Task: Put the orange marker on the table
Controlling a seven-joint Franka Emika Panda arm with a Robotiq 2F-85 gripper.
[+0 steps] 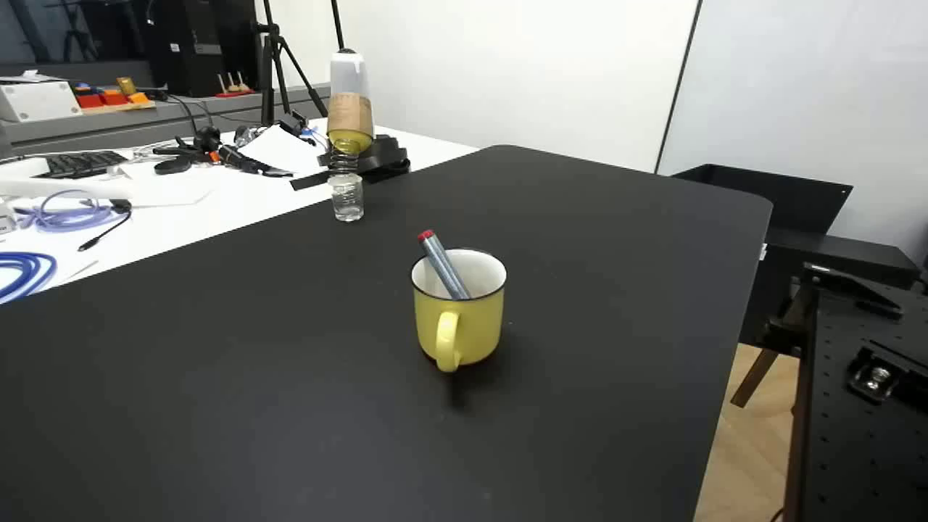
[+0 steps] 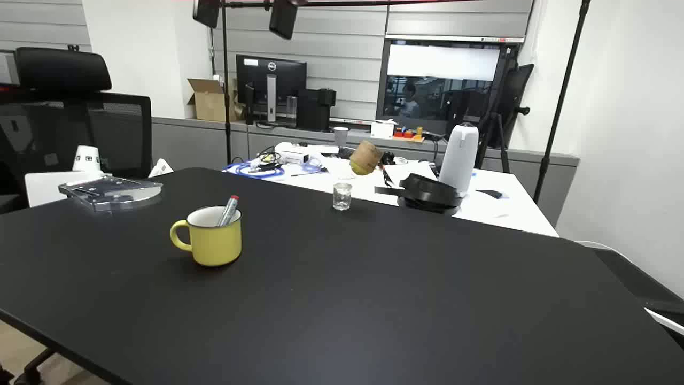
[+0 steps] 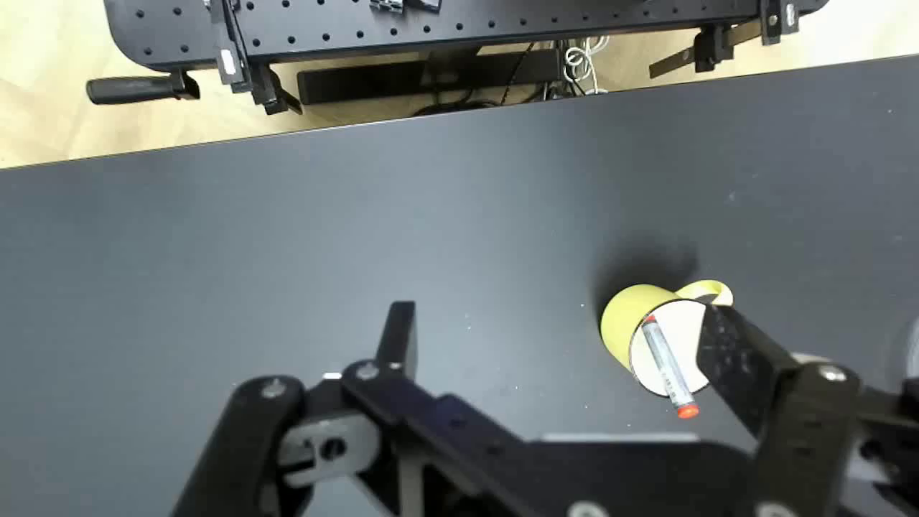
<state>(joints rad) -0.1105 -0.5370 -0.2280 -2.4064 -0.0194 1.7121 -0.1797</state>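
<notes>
The orange marker (image 1: 444, 266) leans inside the yellow mug (image 1: 475, 326), its upper end above the rim. The tool (image 3: 556, 319) stands wide and empty; best centre over that end, pinch across the shaft, lift along its tilt past the rim, then lay it on the desk (image 1: 616, 290) beside the mug.

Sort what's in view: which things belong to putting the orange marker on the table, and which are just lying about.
Belongs to the job:
orange marker, tilted
yellow mug, holding the marker
black table, where the marker should go
gripper, open

Just lying about:
small clear cup
transparent plate-like piece
keyboard
cardboard box
</notes>
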